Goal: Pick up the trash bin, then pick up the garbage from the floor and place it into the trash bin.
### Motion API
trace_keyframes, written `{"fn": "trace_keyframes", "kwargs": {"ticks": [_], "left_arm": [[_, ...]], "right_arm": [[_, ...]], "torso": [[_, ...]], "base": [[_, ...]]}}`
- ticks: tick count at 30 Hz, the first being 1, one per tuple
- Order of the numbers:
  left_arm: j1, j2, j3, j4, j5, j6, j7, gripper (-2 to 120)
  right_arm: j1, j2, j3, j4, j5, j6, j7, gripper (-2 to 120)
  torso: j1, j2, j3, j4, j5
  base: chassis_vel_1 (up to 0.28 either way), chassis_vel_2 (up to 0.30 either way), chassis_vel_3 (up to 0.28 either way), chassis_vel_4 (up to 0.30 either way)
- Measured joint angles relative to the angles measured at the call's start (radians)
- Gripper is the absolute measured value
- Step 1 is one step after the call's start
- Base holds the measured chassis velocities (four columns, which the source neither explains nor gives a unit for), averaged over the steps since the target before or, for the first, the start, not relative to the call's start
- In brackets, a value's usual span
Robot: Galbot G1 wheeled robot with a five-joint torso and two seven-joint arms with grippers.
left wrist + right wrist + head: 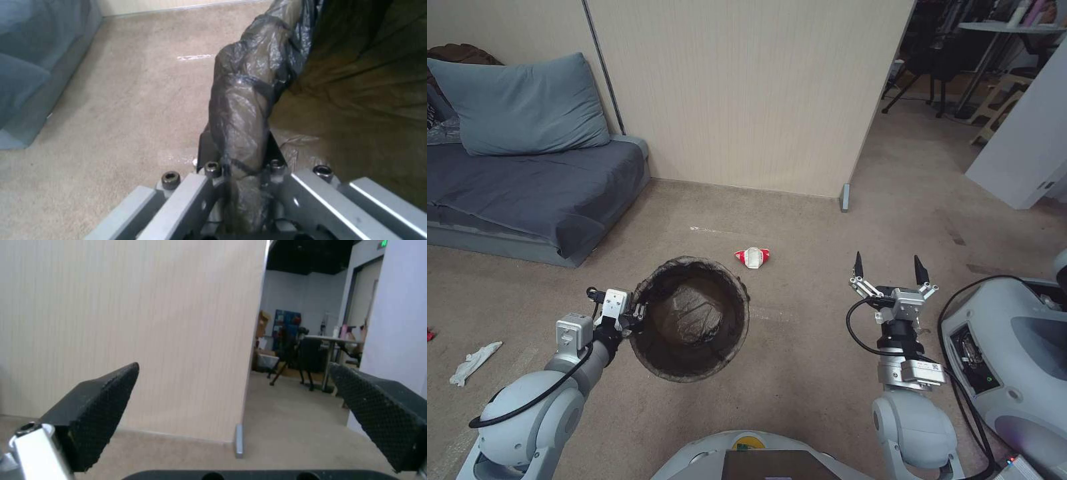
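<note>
The carpet floor [800,373] was beige and ran out under both arms. A grey sofa [534,193] with a blue pillow [527,107] sat far off past the left gripper, and a tall striped wall panel [747,93] stood ahead of both grippers. The trash bin [690,320], with its dark bag folded over the rim, hung just beside the left gripper [635,312], which pinched the rim tight. The right gripper [888,268] was held up well apart from the bin, its two black fingers [95,413] spread wide with nothing between them. A red-and-white carton [752,257] lay on the floor past the bin, between the two grippers. A white tissue wad [474,363] lay off to the left of the left arm
</note>
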Motion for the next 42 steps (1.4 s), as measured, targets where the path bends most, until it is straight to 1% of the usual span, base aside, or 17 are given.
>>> {"fn": "trace_keyframes", "kwargs": {"ticks": [12,23,30,37,42], "left_arm": [[0.007,0.003,0.006,-0.01,0.014,-0.001,0.01,0],[0.021,-0.043,0.02,-0.024,0.024,-0.001,-0.001,0],[0.018,-0.051,0.019,-0.027,0.022,-0.002,-0.005,0],[0.012,-0.061,0.024,-0.022,0.017,-0.002,-0.009,0],[0.011,-0.068,0.026,-0.018,0.014,-0.002,-0.012,0]], "right_arm": [[0.0,0.0,-0.007,-0.008,-0.005,0.01,-0.001,100],[-0.004,-0.001,-0.024,-0.011,-0.005,0.017,-0.012,100],[-0.004,-0.001,-0.03,-0.012,-0.005,0.019,-0.021,100],[-0.003,-0.001,-0.028,-0.018,-0.004,0.025,-0.029,100],[-0.002,-0.001,-0.029,-0.021,-0.004,0.027,-0.037,100]], "torso": [[0.0,0.0,0.0,-0.0001,0.0],[0.0,0.0,0.0,0.0,0.0],[0.0,0.0,0.0,-0.0001,0.0],[0.0,0.0,0.0,-0.0001,0.0],[0.0,0.0,0.0,0.0,0.0]], "base": [[0.0,0.0,0.0,0.0],[0.0,0.0,0.0,0.0],[0.0,0.0,0.0,0.0],[-0.099,0.085,0.09,-0.097],[-0.181,0.2,0.207,-0.19]]}}
